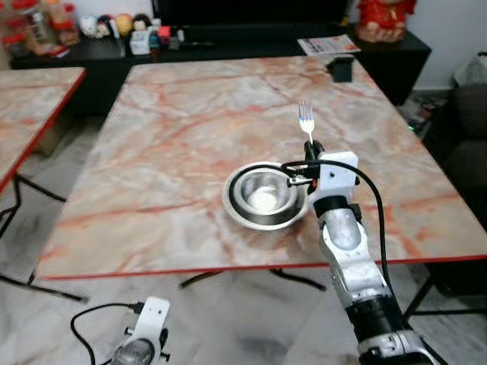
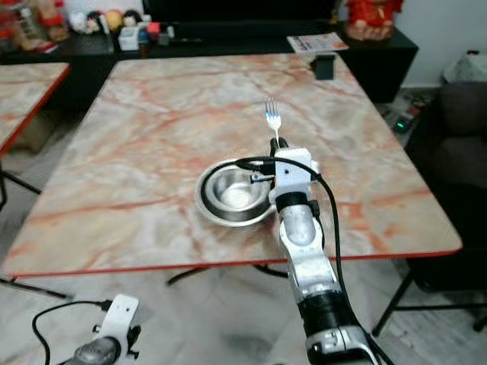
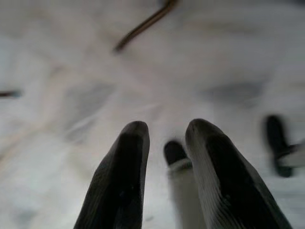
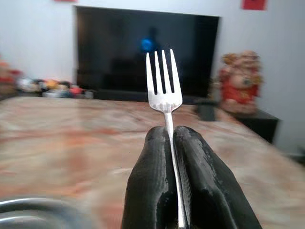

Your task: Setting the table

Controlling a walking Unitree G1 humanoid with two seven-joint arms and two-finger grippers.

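A silver fork (image 1: 306,120) sticks out beyond my right gripper (image 1: 311,149), tines pointing toward the far end of the table. In the right wrist view the two black fingers (image 4: 152,186) press together on the fork's handle (image 4: 164,93). The gripper hovers just right of a steel bowl (image 1: 264,194) that sits on a plate near the front edge of the pink marble table (image 1: 175,122). My left gripper (image 3: 164,143) hangs low over the pale floor, a narrow gap between its fingers and nothing held; its wrist (image 1: 144,334) shows below the table.
A small black box (image 1: 342,68) lies at the table's far right. A dark TV cabinet (image 1: 228,46) with trinkets and a magazine stands behind. A second marble table (image 1: 30,106) is to the left, a dark sofa (image 1: 468,129) to the right.
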